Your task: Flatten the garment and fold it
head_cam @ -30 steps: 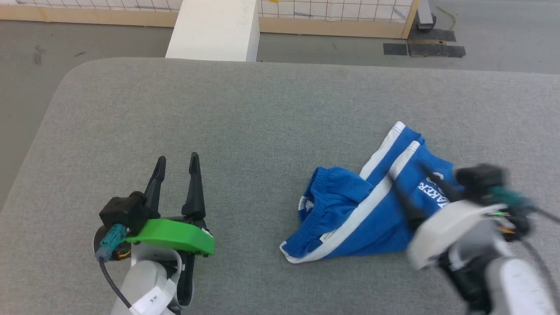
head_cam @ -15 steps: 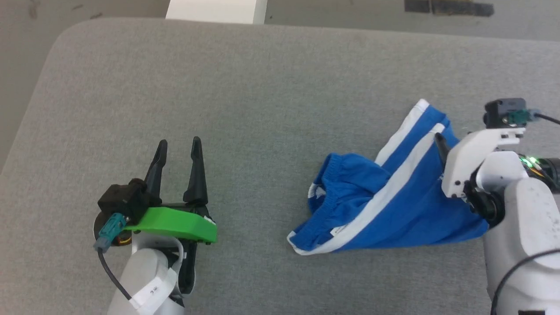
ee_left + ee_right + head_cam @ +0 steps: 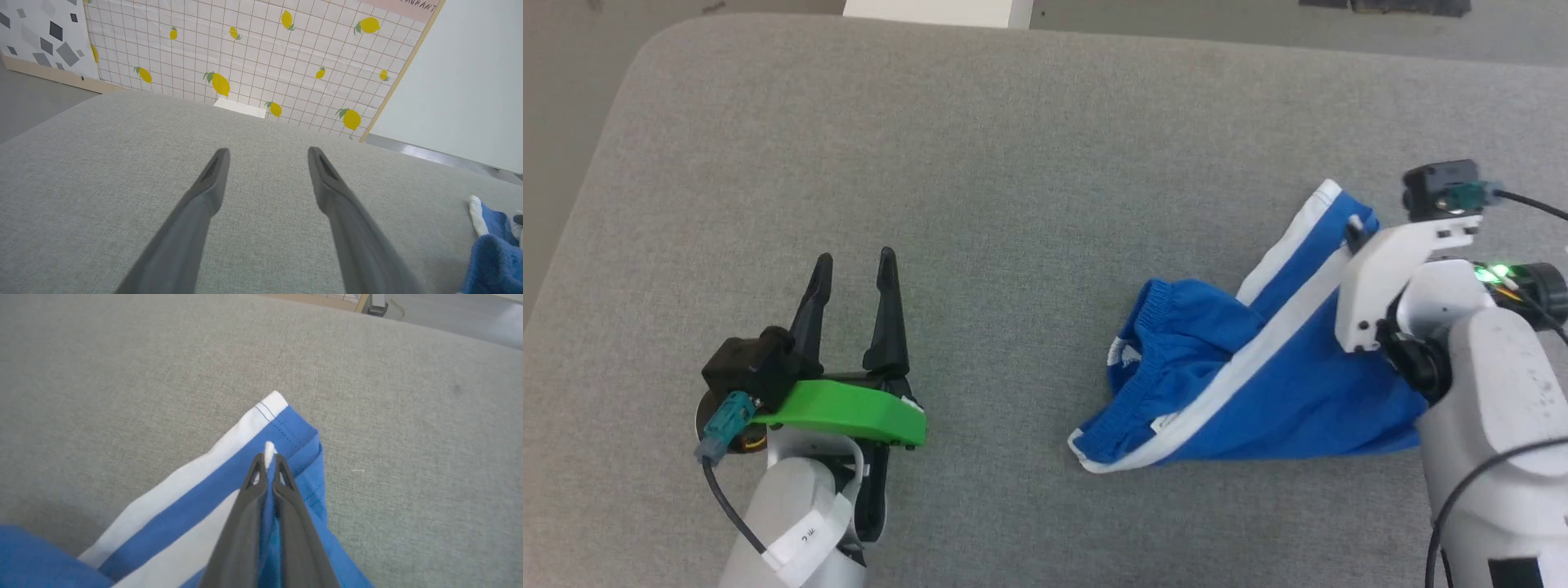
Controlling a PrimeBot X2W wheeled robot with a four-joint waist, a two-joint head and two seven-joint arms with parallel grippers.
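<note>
Now the right gripper [image 3: 267,457], pinched closed on a hem corner of crumpled bright blue jersey shorts with white stripes [image 3: 1258,392] on the grey cloth tabletop's [image 3: 1013,163] right side, should draw outward gently; left gripper [image 3: 854,258] gapes empty.

The pink sign strip [image 3: 408,3] above the far lemon-print wall [image 3: 245,49] reads "AURANT", cut off at its start.
</note>
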